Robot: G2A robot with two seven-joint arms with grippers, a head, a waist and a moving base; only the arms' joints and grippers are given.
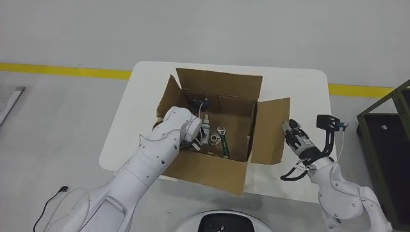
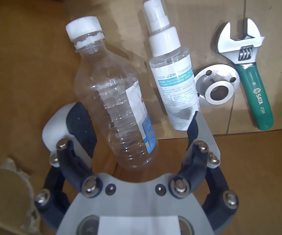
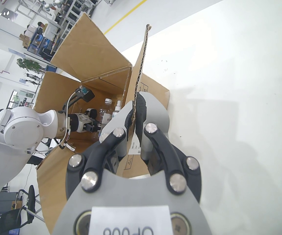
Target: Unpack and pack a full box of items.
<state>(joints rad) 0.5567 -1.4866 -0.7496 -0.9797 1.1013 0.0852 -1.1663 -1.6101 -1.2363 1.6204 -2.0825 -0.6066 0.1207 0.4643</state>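
Inside, the open cardboard box (image 1: pixel 214 171) is holding four things that can be counted: one clear plastic bottle (image 2: pixel 114 103) with a white cap, one spray bottle (image 2: pixel 172 81) with a white nozzle, one adjustable wrench (image 2: pixel 250 74) with a green handle, and one metal flange (image 2: pixel 216 84). All four are lying side by side on the box floor. The clear bottle is lying just beside the spray bottle, and the flange is sitting between the spray bottle and the wrench handle. One pale round object (image 2: pixel 3 196) is showing near the left arm; what it is cannot be told.

The left tool (image 2: pixel 135 118) is hanging inside the box with its fingers apart, straddling the lower half of the clear bottle. One dark pad (image 2: pixel 80 125) is sitting just beside the bottle, while the other finger (image 2: pixel 199 128) is standing clear of it and crossing in front of the spray bottle's base. The right tool (image 3: pixel 136 110) is pinching the edge of the box's side flap (image 1: pixel 269 129), its fingers closed together on the cardboard.

The box is standing near the middle of a white surface (image 1: pixel 295 84) with rounded corners, its flaps open. A grey floor (image 1: pixel 192 20) is showing around it, crossed by a yellow line (image 1: pixel 64 72), and a dark metal rack (image 1: pixel 384 136) is standing beside the surface on the right arm's side.
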